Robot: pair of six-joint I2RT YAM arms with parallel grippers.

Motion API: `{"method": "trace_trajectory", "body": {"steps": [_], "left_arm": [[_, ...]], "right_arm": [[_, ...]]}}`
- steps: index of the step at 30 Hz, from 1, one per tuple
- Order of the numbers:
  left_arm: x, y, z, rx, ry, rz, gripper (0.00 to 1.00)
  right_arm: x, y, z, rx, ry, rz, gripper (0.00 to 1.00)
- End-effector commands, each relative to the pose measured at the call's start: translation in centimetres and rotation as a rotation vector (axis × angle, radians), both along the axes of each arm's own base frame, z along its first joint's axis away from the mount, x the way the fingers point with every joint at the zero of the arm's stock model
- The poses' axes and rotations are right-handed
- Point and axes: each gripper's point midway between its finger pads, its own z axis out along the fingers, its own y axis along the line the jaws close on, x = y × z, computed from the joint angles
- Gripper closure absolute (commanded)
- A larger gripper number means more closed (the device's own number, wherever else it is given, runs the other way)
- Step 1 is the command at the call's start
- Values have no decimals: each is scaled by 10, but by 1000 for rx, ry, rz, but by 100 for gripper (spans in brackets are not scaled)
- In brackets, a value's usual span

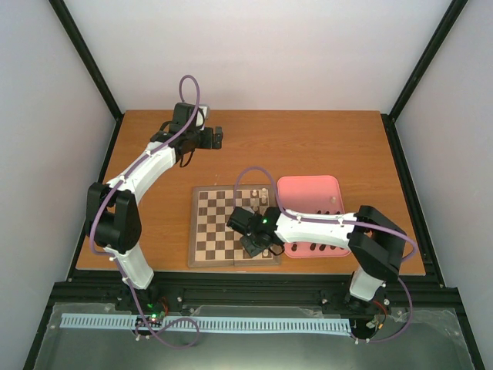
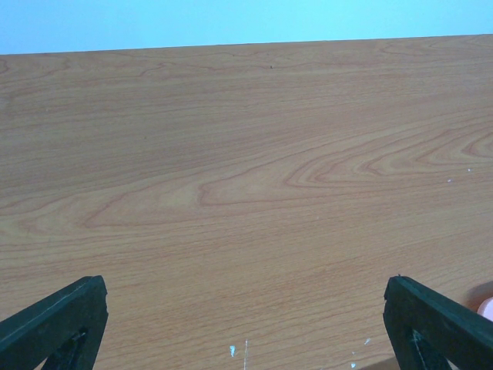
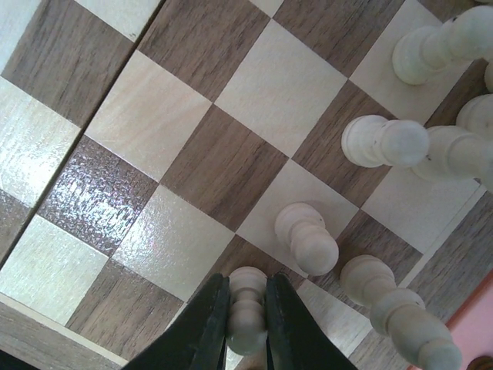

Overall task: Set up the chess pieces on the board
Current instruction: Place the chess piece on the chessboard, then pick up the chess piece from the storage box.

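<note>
Your right gripper (image 3: 246,308): pinching cream pawn (image 3: 246,335).
Crowding: cream pieces (image 3: 308,237) just beside it.
Your left gripper (image 2: 246,324): wide, over table (image 2: 246,154).

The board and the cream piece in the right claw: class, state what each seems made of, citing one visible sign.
The board: probably wood or veneer; grain streaks in both square colours, glossy sheen. The cream piece: likely turned pale wood, smooth ringed profile; plastic possible.

table (image 1: 308,146) — wood-grain | on it: board (image 1: 212,231) — pink tray (image 1: 308,191) just beside
</note>
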Motion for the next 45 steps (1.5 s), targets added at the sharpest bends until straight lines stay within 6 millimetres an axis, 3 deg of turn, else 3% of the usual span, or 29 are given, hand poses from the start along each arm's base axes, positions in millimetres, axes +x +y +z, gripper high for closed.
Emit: {"method": "trace_trajectory", "body": {"steps": [1,14,22,27,29,32,38,41,45], "left_arm": [[8,0,18,-22,-35,8,0],[8,1,18,-21,-35,8,0],[7,1,20,-19,-38,8,0],[7,0,19,-21,-36,6,0],[7,0,19,-21,-35,5,0],[7,0,19,-26,-35,3,0],[6,-2,21,-33,-38,-5,0],[7,-4,20,-38,-36,-10,0],[8,-5,17,-38,-29,-13,0]], "right_arm": [[3,-3,-5,-14,-6,-13,85],[0,-2,2,-3,0,-3,79],[-2,9,59,132,-59,35,72],[7,1,100,185,-158,8,62],[20,-15,109,146,-227,-48,58],[52,-55,112,67,-299,-188,53],[120,-155,105,19,-367,-493,51],[139,-200,90,-12,-358,-619,51],[153,-236,52,-24,-275,-716,52]]}}
